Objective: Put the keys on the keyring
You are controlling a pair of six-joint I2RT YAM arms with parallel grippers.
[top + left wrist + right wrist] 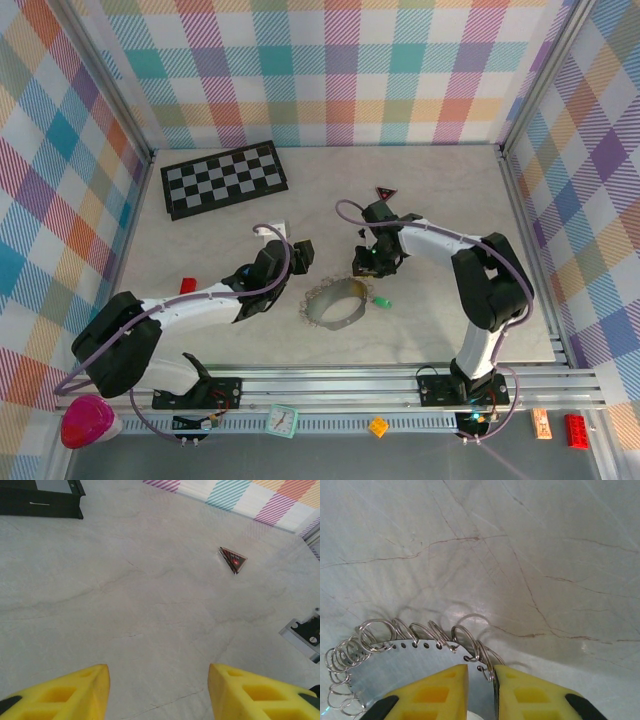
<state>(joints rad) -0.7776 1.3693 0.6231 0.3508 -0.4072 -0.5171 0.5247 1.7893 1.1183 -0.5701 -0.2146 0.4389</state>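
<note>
Start at the left of your bench (pixel 450 200): the checkerboard (pixel 225 178) lies flat at the far side, well apart from the work and playing no part in it. Your left gripper (pixel 303 255) hangs just left of the middle with its fingers (pixel 75 692) spread wide and nothing between them but bare surface, so it reads as waiting, placed near enough to come in when a second grip is wanted. Next comes the keyring (pixel 330 316), resting on the bench between your two arms, its beaded edge of small wire loops turned towards the far side. Your right gripper (pixel 481 672) has its fingers drawn close together over that far rim, with one loop standing in the narrow gap; it seems to be about to nip the rim there, but has no hold on it yet. I judge that coming hold is meant to steady the ring so a key can be fed onto a loop. The green key (pixel 381 302) lies loose on the bench just beside the ring's right side, not yet threaded. Farther back, the small dark triangle (pixel 386 193) sits on its own, unconnected.
</note>
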